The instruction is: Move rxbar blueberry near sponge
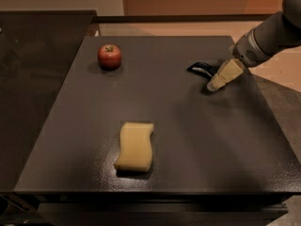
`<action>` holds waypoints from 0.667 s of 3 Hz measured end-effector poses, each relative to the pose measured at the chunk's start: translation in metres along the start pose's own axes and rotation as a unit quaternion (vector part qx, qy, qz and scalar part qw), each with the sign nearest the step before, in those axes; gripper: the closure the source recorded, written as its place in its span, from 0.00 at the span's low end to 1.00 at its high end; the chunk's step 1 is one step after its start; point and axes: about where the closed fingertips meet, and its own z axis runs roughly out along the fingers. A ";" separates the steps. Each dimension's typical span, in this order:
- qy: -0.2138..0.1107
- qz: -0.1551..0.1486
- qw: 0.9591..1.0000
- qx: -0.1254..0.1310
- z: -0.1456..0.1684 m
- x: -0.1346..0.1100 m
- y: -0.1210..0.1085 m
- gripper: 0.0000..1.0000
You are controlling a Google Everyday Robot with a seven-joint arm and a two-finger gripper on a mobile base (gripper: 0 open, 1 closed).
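Dark surface (197, 145), hand (214, 85) low at the right, tip just beside the bar (201, 68), empty, whether open or closed impossible to tell, sponge (135, 146) well apart near the front, apple (109, 56) back left.

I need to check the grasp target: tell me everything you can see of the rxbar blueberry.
The rxbar blueberry is a small flat bar in a dark, glossy-looking wrapper with faint pale marks. It lies flat on the dark table, far right, well apart from the sponge. The gripper sits at its right end, hiding part of it; whether they touch cannot be told.
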 end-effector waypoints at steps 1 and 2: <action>-0.012 0.003 1.000 -0.005 0.016 0.004 -0.005 0.00; -0.020 0.006 1.000 -0.009 0.026 0.007 -0.009 0.18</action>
